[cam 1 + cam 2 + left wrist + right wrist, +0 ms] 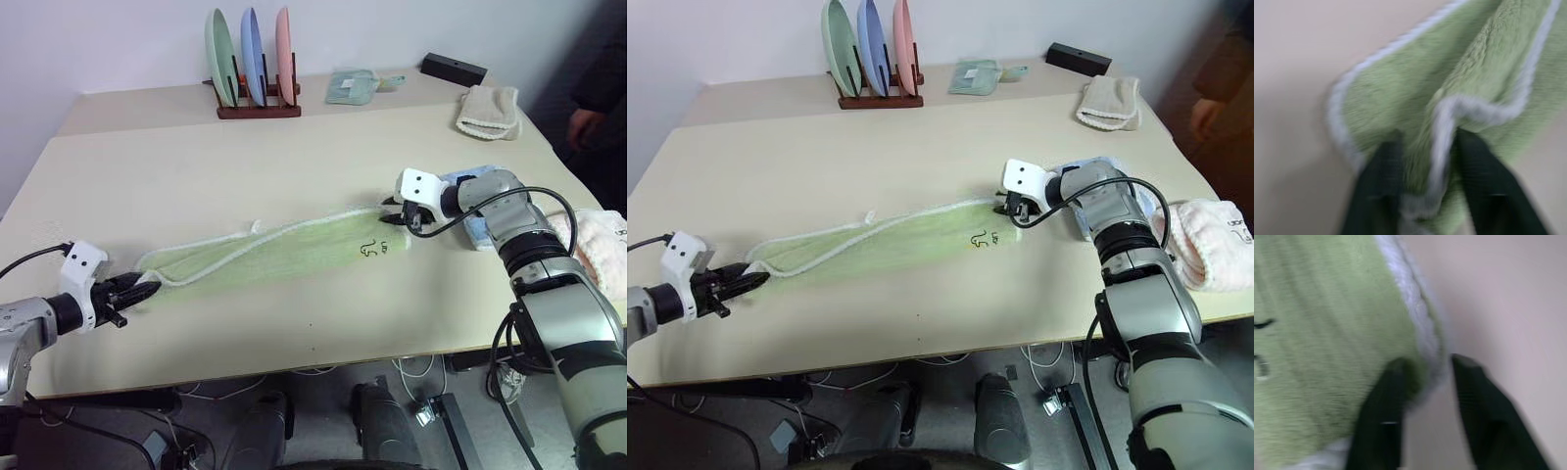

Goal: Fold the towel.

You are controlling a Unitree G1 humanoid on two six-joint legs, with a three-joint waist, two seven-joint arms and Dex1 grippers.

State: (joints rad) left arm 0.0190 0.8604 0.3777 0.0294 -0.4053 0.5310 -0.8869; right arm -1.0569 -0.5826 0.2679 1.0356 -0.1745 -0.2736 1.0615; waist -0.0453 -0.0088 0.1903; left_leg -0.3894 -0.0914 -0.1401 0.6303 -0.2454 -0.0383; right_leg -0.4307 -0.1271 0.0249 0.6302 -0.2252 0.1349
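In the wrist views, both parted grippers, left gripper (pixel 1422 181) and right gripper (pixel 1425 396), straddle the towel (pixel 284 257) edging

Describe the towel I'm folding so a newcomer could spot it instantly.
On the beige tabletop, look at the near middle, well in front of the rack of three upright plates. The long light green terry towel lies stretched there, white-edged with a small dark logo, unlike the beige towel farther back.
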